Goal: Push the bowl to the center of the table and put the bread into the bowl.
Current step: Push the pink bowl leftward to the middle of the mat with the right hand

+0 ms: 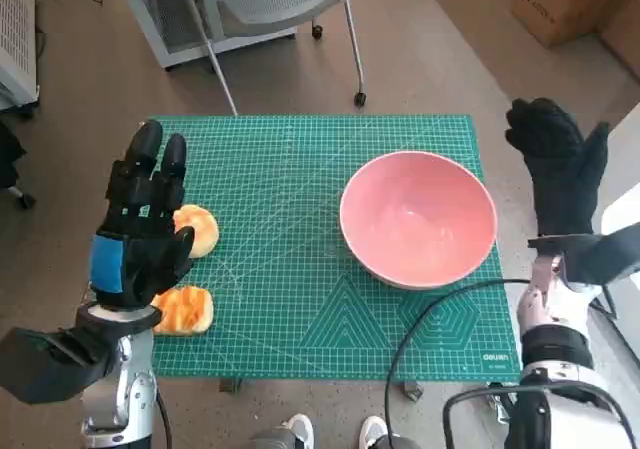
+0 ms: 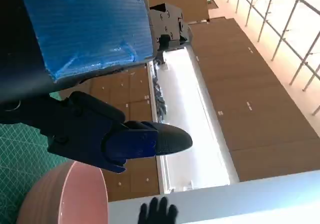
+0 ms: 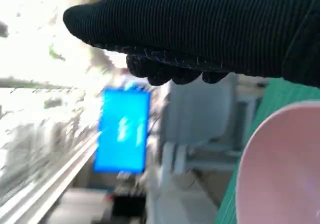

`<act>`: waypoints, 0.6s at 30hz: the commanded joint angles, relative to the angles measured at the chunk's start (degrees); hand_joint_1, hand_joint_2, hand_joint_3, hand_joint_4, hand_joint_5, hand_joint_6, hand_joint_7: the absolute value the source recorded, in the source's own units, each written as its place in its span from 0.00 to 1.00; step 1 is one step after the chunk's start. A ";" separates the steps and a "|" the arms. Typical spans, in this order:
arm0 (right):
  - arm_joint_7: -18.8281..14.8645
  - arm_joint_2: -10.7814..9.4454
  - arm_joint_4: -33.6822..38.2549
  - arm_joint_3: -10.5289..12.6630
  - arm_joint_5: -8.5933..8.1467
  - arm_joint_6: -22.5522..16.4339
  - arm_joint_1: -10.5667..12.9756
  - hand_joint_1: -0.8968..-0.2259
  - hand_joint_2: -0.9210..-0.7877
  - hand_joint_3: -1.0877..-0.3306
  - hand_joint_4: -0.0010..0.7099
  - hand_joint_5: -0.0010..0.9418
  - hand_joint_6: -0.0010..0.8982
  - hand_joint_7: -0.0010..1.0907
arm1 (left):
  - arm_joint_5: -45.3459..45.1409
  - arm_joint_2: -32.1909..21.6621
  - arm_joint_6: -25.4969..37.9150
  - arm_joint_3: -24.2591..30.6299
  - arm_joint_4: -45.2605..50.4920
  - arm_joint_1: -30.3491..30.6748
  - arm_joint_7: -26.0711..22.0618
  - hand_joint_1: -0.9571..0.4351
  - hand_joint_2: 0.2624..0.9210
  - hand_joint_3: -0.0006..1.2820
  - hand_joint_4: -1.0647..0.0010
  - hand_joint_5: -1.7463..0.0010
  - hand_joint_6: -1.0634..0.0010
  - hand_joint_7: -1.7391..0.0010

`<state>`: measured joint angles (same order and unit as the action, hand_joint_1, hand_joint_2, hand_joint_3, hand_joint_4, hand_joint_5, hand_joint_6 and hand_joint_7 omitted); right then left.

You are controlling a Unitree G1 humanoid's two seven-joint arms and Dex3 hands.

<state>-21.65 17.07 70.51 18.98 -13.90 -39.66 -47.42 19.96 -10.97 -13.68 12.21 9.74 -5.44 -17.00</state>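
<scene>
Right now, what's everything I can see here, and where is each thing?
Bowl: one, pink, empty, right part of the mat.
Bread: two golden pieces, left part of the mat; second piece nearer the robot.
Cutting mat: one, green, covering the table.
Chair: one, grey, on the floor beyond the table.
Cardboard box: one, brown, on the floor at far right.
Shoes: a person's, at the table's near edge.
Left hand: black, blue-taped, open above the bread.
Right hand: black glove, open, right of the bowl.

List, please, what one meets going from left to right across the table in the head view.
Left hand → two pieces of bread, one nearer than the other → bare green mat → pink bowl → right hand, beyond the mat's edge.
</scene>
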 commanded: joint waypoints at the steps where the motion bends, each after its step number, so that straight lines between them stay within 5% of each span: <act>1: 0.99 -0.05 3.39 -0.06 1.49 3.69 0.22 0.47 0.00 0.33 0.01 0.00 0.22 0.00 | -0.38 -0.32 -0.01 0.17 0.66 0.47 -0.05 0.21 0.97 0.28 1.00 1.00 1.00 0.81; 18: -0.58 -2.48 5.97 3.68 0.10 14.94 0.26 0.53 0.00 0.31 0.02 0.01 0.22 0.01 | -0.07 -0.53 -0.85 1.23 1.58 2.22 -0.17 0.21 0.98 0.27 1.00 1.00 1.00 0.81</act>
<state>-22.35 16.11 75.21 21.83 -13.35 -27.50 -47.93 20.05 -11.06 -13.80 12.64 10.25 -4.31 -17.04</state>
